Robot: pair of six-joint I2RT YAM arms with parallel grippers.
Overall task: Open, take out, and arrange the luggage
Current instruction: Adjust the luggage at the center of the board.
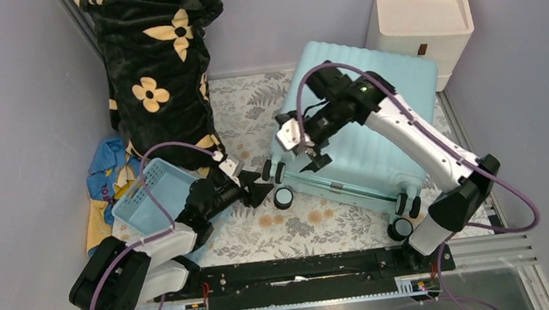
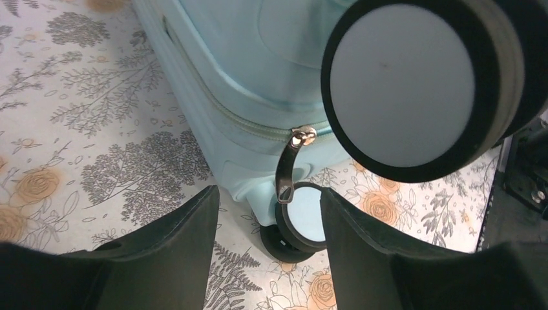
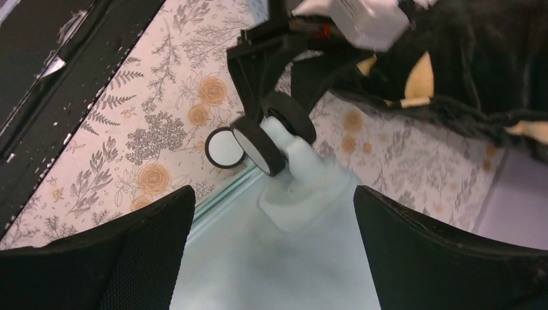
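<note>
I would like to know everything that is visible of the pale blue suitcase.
The suitcase is a pale aqua hard shell with shallow ribs, apparently plastic. It lies flat and closed on the floral mat. Its wheels are black-rimmed with pale faces. A metal zipper pull hangs at a wheel corner. The open left hand faces that pull; the open right hand hovers above the shell; neither visibly touches it.

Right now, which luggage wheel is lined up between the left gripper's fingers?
On the luggage, the lower wheel, under the zipper pull, is framed by the open left gripper. The upper wheel looms off to the side.
</note>
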